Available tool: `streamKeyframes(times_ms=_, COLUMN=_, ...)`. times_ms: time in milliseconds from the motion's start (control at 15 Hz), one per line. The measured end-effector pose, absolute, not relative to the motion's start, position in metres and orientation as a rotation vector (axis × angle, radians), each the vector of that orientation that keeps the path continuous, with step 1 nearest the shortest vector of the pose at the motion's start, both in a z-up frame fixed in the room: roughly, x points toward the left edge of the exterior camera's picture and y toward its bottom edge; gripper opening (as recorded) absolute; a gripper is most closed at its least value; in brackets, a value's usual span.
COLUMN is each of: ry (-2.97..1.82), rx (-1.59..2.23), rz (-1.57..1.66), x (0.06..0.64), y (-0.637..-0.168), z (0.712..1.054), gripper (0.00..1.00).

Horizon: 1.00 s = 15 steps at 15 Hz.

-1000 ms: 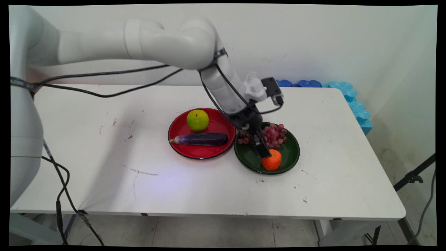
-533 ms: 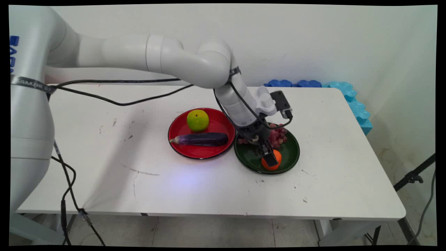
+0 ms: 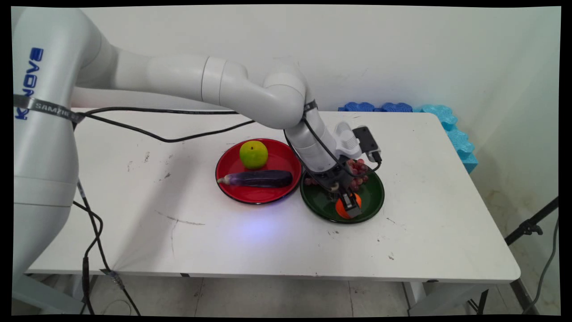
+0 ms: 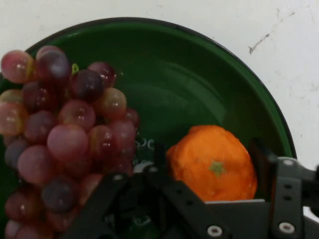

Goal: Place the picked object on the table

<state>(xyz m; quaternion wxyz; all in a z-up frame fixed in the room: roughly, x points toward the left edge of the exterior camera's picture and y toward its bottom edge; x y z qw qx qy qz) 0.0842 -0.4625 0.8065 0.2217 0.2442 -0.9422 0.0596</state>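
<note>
An orange [image 3: 340,208] [image 4: 212,164] lies at the near side of a dark green plate [image 3: 376,199] [image 4: 199,74], beside a bunch of red grapes [image 3: 358,173] [image 4: 65,134]. My black gripper [image 3: 351,208] [image 4: 210,155] is lowered into the plate and is closing around the orange. In the hand view one of its fingers [image 4: 160,152] is at the orange's left flank and the other at its right, both very close to the peel. In the main view the near finger hides much of the orange.
A red plate [image 3: 232,190] touches the green plate's left side; it holds a green apple [image 3: 254,154] and a purple eggplant [image 3: 261,178]. Blue foam pieces [image 3: 447,120] lie along the table's far right corner. Black cables hang from the arm over the table's left half.
The gripper has come down and slightly to the right, from just above the orange's left side to straddling it. The fruit and plates have not moved.
</note>
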Motion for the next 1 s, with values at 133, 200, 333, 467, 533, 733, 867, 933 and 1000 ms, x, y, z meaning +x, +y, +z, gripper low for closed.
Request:
streamKeyframes(times_ms=133, ry=-2.603, rx=0.667, rz=0.169, x=0.082, y=-0.462, z=0.805, gripper=0.0)
streamKeyframes(times_ms=200, ry=-2.604, rx=0.663, rz=0.173, x=0.082, y=-0.462, z=0.806, gripper=0.0)
streamKeyframes(times_ms=333, ry=-2.603, rx=0.648, rz=0.185, x=0.082, y=-0.461, z=0.812, gripper=0.0)
streamKeyframes(times_ms=467, ry=-2.603, rx=0.631, rz=0.199, x=0.084, y=-0.458, z=0.826, gripper=0.0)
streamKeyframes(times_ms=533, ry=-2.601, rx=0.623, rz=0.206, x=0.086, y=-0.456, z=0.838, gripper=0.0)
streamKeyframes(times_ms=733, ry=-2.592, rx=0.6, rz=0.211, x=0.096, y=-0.442, z=0.879, gripper=0.0)
streamKeyframes(times_ms=867, ry=-2.588, rx=0.583, rz=0.208, x=0.107, y=-0.43, z=0.908, gripper=0.0)
streamKeyframes(times_ms=933, ry=-2.589, rx=0.572, rz=0.206, x=0.115, y=-0.422, z=0.922, gripper=0.0)
streamKeyframes(times_ms=1000, ry=-2.592, rx=0.564, rz=0.203, x=0.122, y=-0.416, z=0.933, gripper=0.0)
